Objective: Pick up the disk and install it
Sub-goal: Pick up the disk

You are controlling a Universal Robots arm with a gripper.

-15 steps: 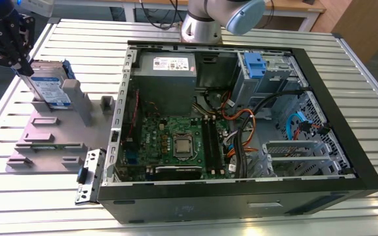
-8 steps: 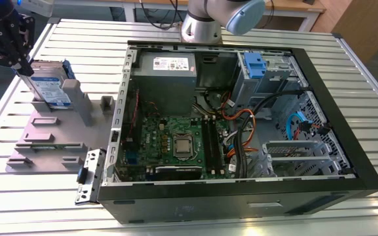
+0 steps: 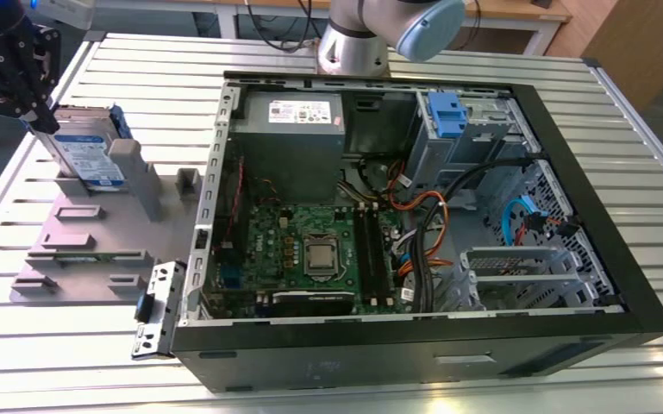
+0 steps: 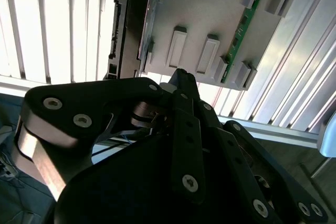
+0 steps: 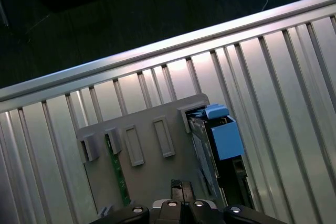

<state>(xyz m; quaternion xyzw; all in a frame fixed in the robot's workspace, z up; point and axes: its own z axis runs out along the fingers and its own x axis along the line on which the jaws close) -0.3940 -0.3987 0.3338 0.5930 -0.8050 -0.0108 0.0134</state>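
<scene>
- Black linked-metal gripper point(image 4: 181, 77) sat nearest the lens in the second wrist view. Was it holding anything?
- Nothing that I could see. It was closed. It hung just above the flat silver-metal disk with the blue plastic carrier point(image 3: 84, 153), near its upper edge, and contact could not be judged.
- How did the disk lie?
- On edge, upright in a slot of the grey plastic holder plate point(image 3: 90, 250). Its long axis seemed level, blue end toward the computer case. In both wrist views it stood a little to 1 side of the gripper's centre line, with bare plate straight ahead.
- And farther off?
- The open black computer case point(image 3: 423, 366) lay well apart on the ribbed aluminium table point(image 3: 630, 112), toward the exterior view's right. The disk was not yet installed.
</scene>
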